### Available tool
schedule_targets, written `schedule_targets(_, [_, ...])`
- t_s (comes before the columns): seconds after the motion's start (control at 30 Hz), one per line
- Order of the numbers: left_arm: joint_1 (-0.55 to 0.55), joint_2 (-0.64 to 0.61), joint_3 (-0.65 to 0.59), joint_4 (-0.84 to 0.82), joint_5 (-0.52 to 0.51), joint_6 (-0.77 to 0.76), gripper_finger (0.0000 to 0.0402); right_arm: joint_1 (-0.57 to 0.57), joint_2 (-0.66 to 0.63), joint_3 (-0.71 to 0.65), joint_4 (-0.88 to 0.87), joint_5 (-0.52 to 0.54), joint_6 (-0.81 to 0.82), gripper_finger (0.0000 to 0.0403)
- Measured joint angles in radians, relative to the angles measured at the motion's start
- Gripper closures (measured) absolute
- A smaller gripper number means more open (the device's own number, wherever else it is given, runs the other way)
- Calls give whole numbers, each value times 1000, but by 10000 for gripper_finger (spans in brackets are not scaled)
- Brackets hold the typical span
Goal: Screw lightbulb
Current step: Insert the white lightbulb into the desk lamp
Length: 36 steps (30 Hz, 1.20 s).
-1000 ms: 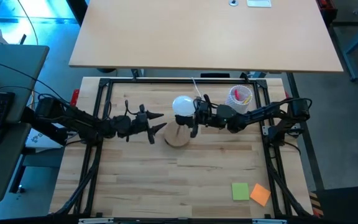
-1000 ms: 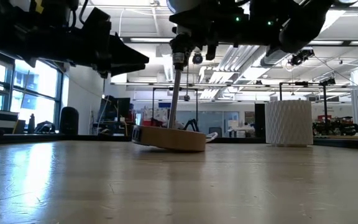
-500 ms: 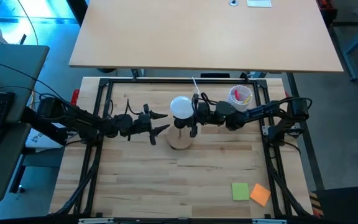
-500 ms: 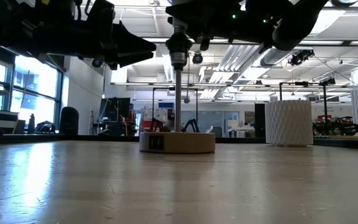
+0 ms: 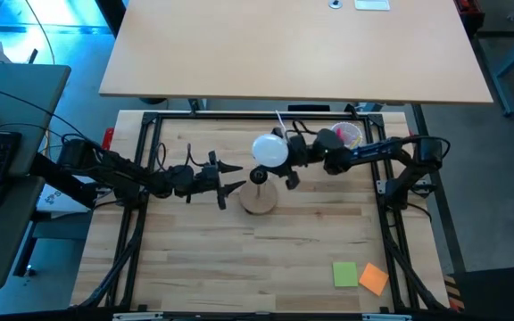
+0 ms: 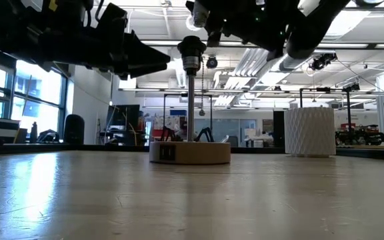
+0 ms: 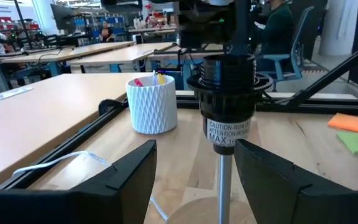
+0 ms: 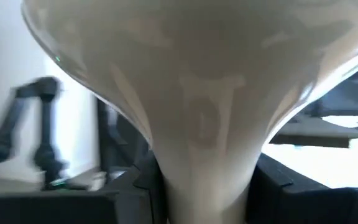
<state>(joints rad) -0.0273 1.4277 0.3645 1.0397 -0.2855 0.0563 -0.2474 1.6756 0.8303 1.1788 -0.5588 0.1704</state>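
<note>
The white frosted lightbulb (image 5: 270,150) is held in my right gripper (image 5: 289,159), above and slightly to the far right of the black socket (image 5: 259,176). The socket stands on a thin metal stem on the round wooden stand (image 5: 257,200). In the low view the socket's top (image 6: 191,48) is bare. My left gripper (image 5: 237,176) is open, level and empty just left of the socket. In the left wrist view (image 7: 196,149) its fingers frame the stem (image 7: 225,180) without touching it. My right gripper (image 8: 204,186) pinches the bulb's narrow neck (image 8: 204,149) between its two fingers, below the globe. The fingers come in roughly level from the table's right. The bulb sits upright, globe up, lifted clear of the socket.
A white ribbed cup (image 5: 344,136) with pink and yellow items stands at the far right, behind my right arm. It also shows in the low view (image 6: 310,131) and the left wrist view (image 7: 152,102). A green note (image 5: 344,273) and an orange note (image 5: 374,278) lie near the front right.
The stand was tipped onto one edge of its base and has settled flat. My right gripper has risen off the socket with the bulb and drifted a little toward the table's right. My left gripper has crept slightly toward the stand and stays open.
</note>
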Motion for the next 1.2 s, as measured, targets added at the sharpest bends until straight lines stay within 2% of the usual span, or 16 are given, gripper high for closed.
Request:
schedule_targets(0.2, [1, 0, 0, -9, 0, 0, 190, -20, 12, 8, -36, -39, -16, 269])
schedule_targets(0.47, [1, 0, 0, -56, -1, -22, 190, -1, 95, 131, -116, -196, -13, 269])
schedule_targets(0.83, [-2, 0, 0, -124, 3, -55, 190, -14, 97, 130, -193, -205, -57, 269])
schedule_targets(0.97, [-4, 0, 0, -124, 34, -60, 190, -15, 107, 131, -206, -208, -73, 269])
schedule_targets(1.2, [-24, 7, -1, -121, 94, -158, 190, -21, 109, 131, -258, -241, -112, 270])
